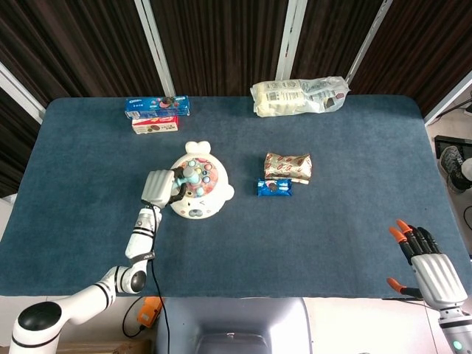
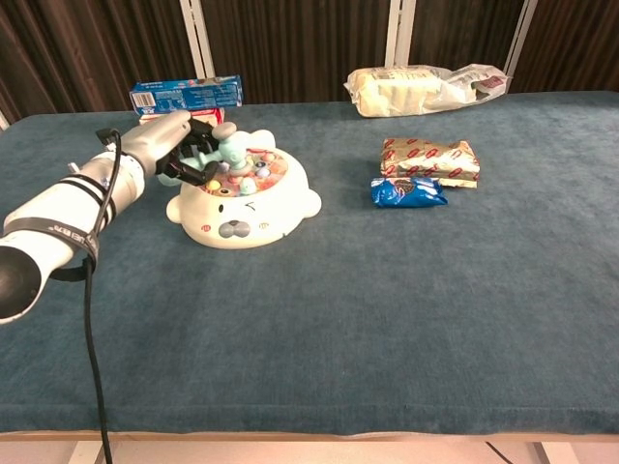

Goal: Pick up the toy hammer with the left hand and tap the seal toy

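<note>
The white seal toy [image 1: 198, 193] [image 2: 242, 205] with coloured pegs on its top sits left of centre on the blue table mat. My left hand [image 1: 160, 186] [image 2: 174, 145] grips the pale blue toy hammer [image 1: 190, 175] [image 2: 228, 150]. The hammer's head lies over the seal's peg field, at or just above the pegs; contact cannot be told. My right hand [image 1: 426, 262] hovers over the table's front right corner with fingers spread and nothing in it; the chest view does not show it.
A blue biscuit box [image 1: 156, 106] on a red one [image 1: 155, 125] lies at the back left. A white bag [image 1: 299, 96] lies at the back centre. A brown snack pack [image 1: 287, 167] and a small blue packet [image 1: 274, 188] lie right of the seal.
</note>
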`<act>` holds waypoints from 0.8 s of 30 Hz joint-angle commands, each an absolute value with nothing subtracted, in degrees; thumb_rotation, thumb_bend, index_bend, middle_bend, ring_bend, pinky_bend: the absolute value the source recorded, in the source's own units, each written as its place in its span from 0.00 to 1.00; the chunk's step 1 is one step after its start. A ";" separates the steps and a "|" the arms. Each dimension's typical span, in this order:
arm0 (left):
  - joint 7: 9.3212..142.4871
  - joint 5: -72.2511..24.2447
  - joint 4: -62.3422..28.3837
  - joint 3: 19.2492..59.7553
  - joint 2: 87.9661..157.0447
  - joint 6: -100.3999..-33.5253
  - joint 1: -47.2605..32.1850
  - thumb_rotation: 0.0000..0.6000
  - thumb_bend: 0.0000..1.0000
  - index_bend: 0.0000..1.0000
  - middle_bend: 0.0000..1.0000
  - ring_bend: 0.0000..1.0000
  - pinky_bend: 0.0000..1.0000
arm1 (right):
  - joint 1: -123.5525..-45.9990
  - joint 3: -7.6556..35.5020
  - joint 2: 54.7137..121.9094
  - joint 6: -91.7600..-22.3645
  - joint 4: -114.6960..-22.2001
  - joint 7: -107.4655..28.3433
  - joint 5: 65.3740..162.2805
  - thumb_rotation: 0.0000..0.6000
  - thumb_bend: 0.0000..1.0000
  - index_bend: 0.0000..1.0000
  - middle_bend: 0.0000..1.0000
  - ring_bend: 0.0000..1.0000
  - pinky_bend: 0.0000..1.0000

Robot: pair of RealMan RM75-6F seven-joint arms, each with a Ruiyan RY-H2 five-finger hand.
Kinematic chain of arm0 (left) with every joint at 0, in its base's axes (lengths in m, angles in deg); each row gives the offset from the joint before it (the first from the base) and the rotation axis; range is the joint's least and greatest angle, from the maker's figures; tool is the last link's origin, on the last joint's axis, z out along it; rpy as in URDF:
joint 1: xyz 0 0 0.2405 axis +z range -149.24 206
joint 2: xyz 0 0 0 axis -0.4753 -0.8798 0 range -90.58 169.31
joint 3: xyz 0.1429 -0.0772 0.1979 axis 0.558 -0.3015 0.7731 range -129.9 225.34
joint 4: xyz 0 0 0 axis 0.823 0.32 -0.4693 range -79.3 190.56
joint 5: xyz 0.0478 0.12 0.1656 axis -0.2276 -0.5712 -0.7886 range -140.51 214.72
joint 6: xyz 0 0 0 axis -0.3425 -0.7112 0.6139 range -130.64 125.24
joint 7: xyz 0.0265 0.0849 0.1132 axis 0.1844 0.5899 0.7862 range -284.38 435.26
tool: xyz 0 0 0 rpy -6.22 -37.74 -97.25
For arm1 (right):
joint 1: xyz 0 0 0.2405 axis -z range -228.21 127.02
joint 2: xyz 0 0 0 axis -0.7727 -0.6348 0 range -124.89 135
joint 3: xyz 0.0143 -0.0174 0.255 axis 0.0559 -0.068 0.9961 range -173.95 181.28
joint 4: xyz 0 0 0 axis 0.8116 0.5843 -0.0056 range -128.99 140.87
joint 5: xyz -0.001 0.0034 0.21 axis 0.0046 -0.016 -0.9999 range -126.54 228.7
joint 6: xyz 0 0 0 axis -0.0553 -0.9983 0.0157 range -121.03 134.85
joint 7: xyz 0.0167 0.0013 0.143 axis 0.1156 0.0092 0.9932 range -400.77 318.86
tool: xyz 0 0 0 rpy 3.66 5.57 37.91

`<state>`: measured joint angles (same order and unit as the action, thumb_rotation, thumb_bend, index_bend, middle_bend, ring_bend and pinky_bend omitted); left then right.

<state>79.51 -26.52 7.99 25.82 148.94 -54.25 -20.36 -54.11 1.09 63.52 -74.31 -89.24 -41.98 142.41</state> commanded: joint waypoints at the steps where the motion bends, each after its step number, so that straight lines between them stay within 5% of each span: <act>1: 79.28 -26.13 8.18 25.33 149.01 -54.60 -20.74 1.00 0.85 0.70 0.94 1.00 1.00 | -54.14 1.09 63.47 -74.24 -89.19 -41.90 142.40 1.00 0.32 0.00 0.00 0.00 0.00; 24: 76.90 -25.10 15.07 24.93 150.66 -53.52 -22.97 1.00 0.83 0.70 0.94 1.00 1.00 | -53.83 1.16 63.08 -74.73 -89.05 -41.07 142.43 1.00 0.32 0.00 0.00 0.00 0.00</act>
<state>76.92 -25.29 14.86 24.80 150.58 -53.87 -22.90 -53.83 1.17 63.08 -74.72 -89.05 -41.08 142.44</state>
